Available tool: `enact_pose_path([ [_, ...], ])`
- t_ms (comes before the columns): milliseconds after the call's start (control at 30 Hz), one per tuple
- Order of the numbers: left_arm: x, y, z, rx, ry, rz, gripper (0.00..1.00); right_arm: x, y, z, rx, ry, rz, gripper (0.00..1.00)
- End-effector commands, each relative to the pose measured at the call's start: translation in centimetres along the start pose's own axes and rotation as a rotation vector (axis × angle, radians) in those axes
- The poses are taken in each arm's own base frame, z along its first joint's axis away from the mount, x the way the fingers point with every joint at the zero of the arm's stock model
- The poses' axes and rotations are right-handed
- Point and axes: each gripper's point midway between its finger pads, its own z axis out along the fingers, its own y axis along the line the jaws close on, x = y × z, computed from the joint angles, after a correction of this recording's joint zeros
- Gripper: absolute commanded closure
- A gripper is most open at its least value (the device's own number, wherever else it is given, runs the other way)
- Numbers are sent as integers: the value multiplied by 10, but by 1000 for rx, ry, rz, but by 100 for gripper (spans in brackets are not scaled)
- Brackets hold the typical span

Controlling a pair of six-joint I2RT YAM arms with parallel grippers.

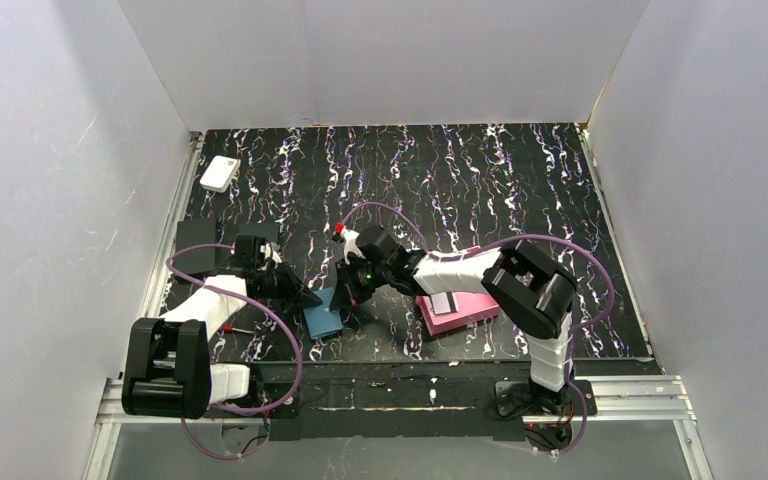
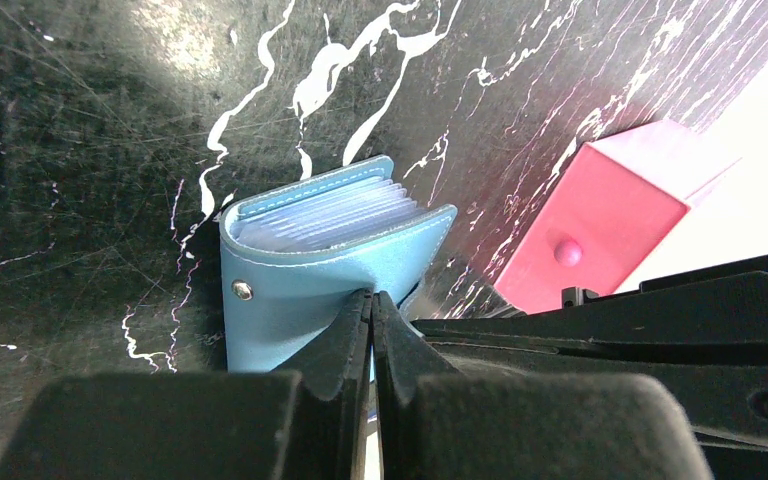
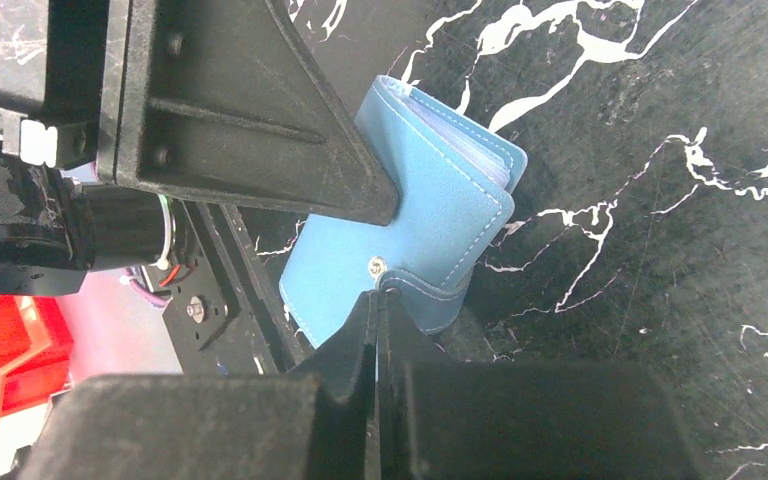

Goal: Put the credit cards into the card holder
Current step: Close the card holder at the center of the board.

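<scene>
Pressing on the card holder (image 2: 310, 265), the left gripper (image 2: 372, 300) shows its jaws fully together, with the tips set against the outer cover just ahead of them. Judged purpose: to pin the holder to the table mat (image 2: 80, 150) so it cannot slide. No cover edge is seen between the fingers, so a pinch is not confirmed.

The right gripper (image 3: 378, 293) is likewise closed. Its tips meet at the snap tab (image 3: 430, 300), with the snap button (image 3: 375, 265) just beyond them. Whether the tab is pinched between the tips or merely nudged cannot be told. Judged intent: to work the tab and cover open while the other arm steadies the holder.

The holder sits partly agape, and its clear pockets (image 2: 330, 215) are fanned on the side away from the left fingertips. Neither gripper carries a card. One grey-white credit card (image 1: 447, 303) lies on the pink tray (image 1: 475, 312), behind the right gripper and beneath that arm, apart from the holder.

Task judged to be at the opening stage, with no card seen loaded. Risk: the holder may skid or fold shut if the hold slips.
</scene>
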Motion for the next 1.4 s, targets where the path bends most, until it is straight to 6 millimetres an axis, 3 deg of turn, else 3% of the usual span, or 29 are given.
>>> enact_pose_path([
  [0, 9, 45, 11, -167, -12, -12, 100, -28, 41, 6, -160, -69, -52, 99],
  [533, 10, 47, 11, -166, -13, -14, 100, -29, 48, 19, -218, -56, -37, 99],
  [700, 10, 38, 7, -138, -7, -13, 98, -27, 37, 17, -176, -67, -25, 99],
  [900, -5, 7, -33, -111, -106, 46, 56, -22, 27, 14, -142, -63, -12, 99],
  [1000, -8, -2, -53, -101, -124, 74, 43, -23, 25, 11, -132, -66, -13, 99],
  [1100, -4, 2, -62, -107, -129, 35, 31, -24, 23, 9, -124, -64, -18, 99],
  [1167, 4, 10, -64, -125, -126, -14, 32, -25, 23, 8, -124, -64, -18, 99],
  [1367, 5, 25, -58, -133, -207, -95, 52, -26, 25, 5, -133, -62, -21, 99],
])
